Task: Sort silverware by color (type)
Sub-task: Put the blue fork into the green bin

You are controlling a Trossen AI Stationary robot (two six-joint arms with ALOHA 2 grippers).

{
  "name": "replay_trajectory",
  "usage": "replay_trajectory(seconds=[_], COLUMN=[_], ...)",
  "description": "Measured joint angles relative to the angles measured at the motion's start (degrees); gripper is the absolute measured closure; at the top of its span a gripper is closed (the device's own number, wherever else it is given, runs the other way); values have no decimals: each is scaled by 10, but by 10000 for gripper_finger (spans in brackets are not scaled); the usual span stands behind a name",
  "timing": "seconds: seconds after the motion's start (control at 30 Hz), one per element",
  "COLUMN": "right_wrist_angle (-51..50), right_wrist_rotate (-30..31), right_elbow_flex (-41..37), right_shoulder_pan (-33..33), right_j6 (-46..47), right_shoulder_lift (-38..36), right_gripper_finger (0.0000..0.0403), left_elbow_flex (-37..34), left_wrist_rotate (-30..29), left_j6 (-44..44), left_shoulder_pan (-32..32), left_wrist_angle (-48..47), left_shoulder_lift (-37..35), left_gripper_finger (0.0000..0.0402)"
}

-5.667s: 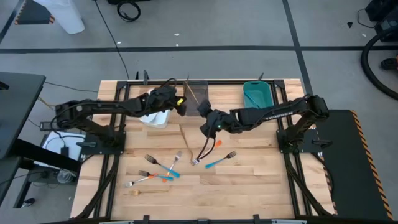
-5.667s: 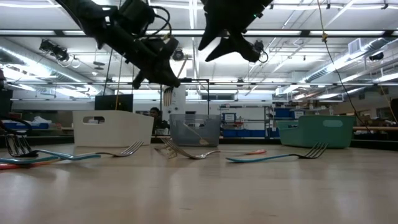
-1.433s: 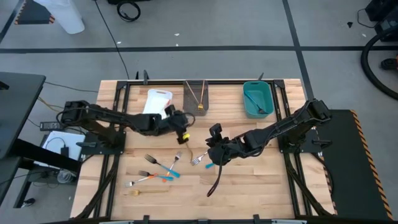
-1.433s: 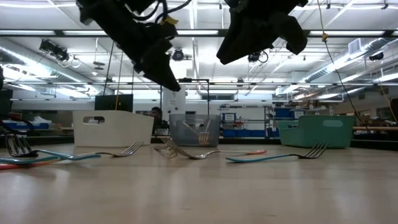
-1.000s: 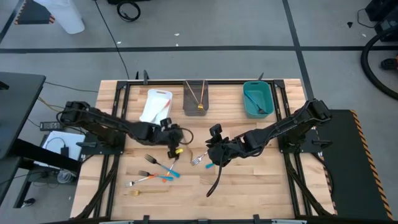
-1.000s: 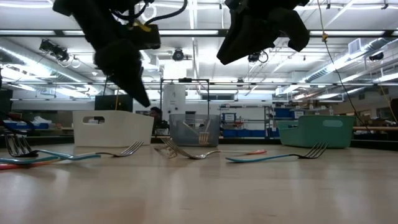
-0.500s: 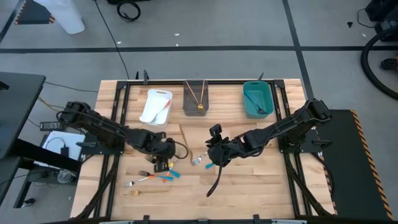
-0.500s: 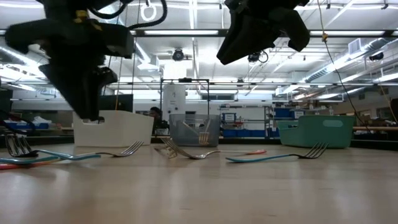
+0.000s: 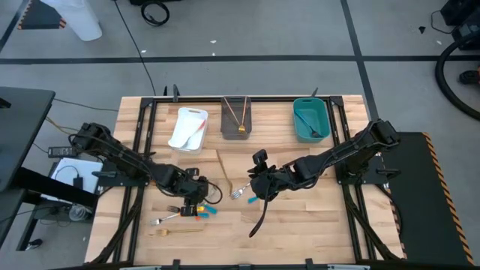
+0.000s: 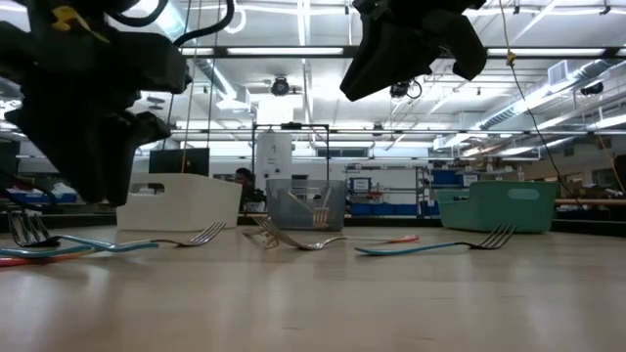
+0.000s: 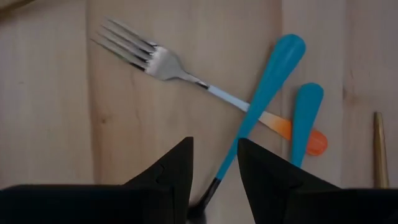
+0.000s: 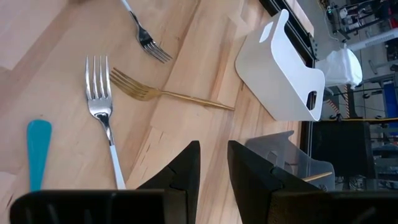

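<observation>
Two end effectors, left seemingly open, hover over scattered forks

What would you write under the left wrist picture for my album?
Left gripper hangs open over a blue-handled utensil crossing a silver fork on the wooden table.

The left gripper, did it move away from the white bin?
Yes. In the high view the left gripper has moved from beside the white bin toward the table's near edge, and now hangs over the crossed forks.

Table – pale matt wood, visible grain. Fork – shiny metal head, smooth glossy handle. Teal handle – glossy plastic. White bin – smooth matt plastic.
</observation>
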Motion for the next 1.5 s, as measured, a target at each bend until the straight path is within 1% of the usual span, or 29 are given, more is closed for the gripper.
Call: replay_trajectory(seconds=[0.33, 0.67, 0.8, 1.1, 1.23, 1.37, 1.5], right_wrist_angle=[1, 1, 1, 2, 3, 3, 3], right_wrist_rotate=[-14, -14, -14, -14, -14, -14, -14], right_elbow_flex=[0, 0, 0, 0, 0, 0, 0], right_shoulder_pan=[0, 0, 0, 0, 0, 0, 0], right_j6=[1, 1, 1, 0, 0, 0, 0], right_shoulder_lift=[0, 0, 0, 0, 0, 0, 0], right_gripper_finger=[311, 311, 311, 311, 311, 311, 311], left_elbow_flex=[-47, -82, -85, -85, -79, -50, -30], left_wrist_rotate=[-3, -4, -4, -1, 4, 14, -17], left_j6=[-3, -4, -4, 1, 1, 10, 17], left_shoulder_pan=[-18, -24, -24, -24, -24, -24, -22], left_wrist_angle=[46, 49, 50, 45, 38, 9, -22], left_shoulder_lift=[0, 0, -1, -2, -1, 0, -12], left_gripper_finger=[267, 270, 293, 381, 382, 382, 382])
